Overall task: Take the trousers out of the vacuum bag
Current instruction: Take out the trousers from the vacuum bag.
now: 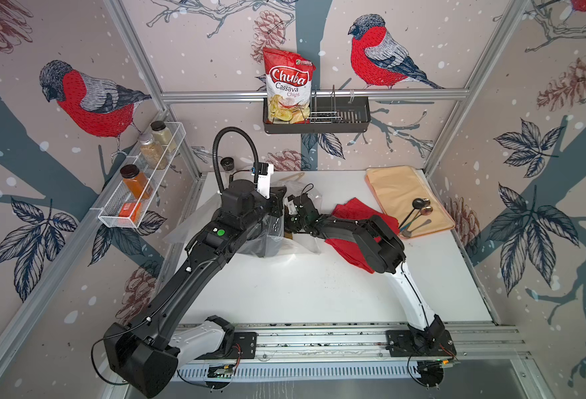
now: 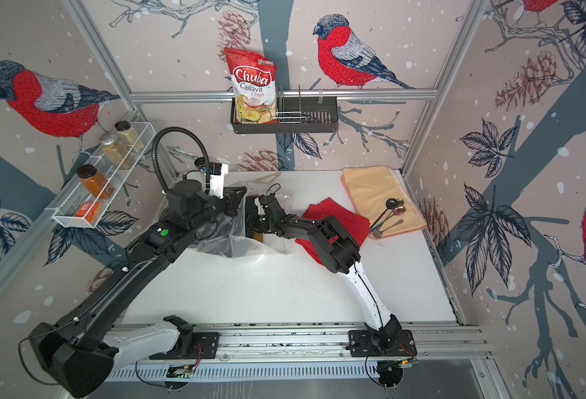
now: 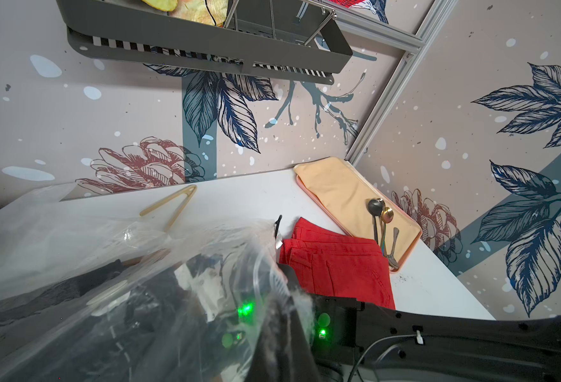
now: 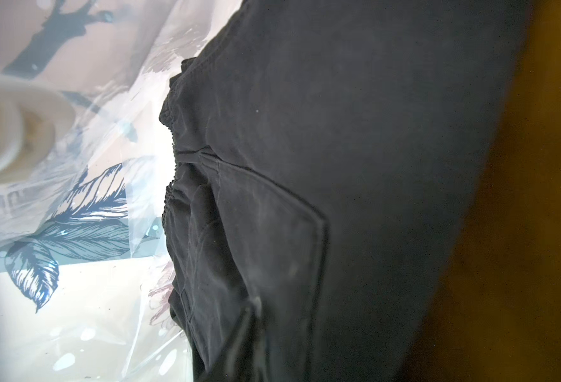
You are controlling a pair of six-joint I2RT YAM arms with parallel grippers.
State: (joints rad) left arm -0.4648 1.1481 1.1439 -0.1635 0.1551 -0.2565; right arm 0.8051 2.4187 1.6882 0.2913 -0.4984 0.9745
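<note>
The clear crinkly vacuum bag [image 1: 267, 241] [image 2: 236, 247] lies at the back left of the table, its mouth facing right. My left gripper [image 1: 279, 203] [image 3: 282, 330] is shut on the bag's upper edge and holds it up. My right gripper [image 1: 289, 222] [image 2: 251, 221] reaches in through the mouth. In the right wrist view one finger [image 4: 249, 330] presses a fold of the black trousers [image 4: 338, 165]; the other is hidden behind the cloth. Mustard-brown trousers [image 4: 537, 231] lie beside the black pair. The red trousers [image 1: 353, 221] [image 3: 335, 264] lie outside the bag, under my right arm.
A peach mat [image 1: 398, 186] with spoons [image 1: 419, 207] on it fills the back right corner. Wooden tongs [image 3: 173, 205] lie behind the bag. A chips bag [image 1: 288, 86] stands in a wall basket [image 1: 350, 121], and a spice rack [image 1: 143, 179] hangs on the left wall.
</note>
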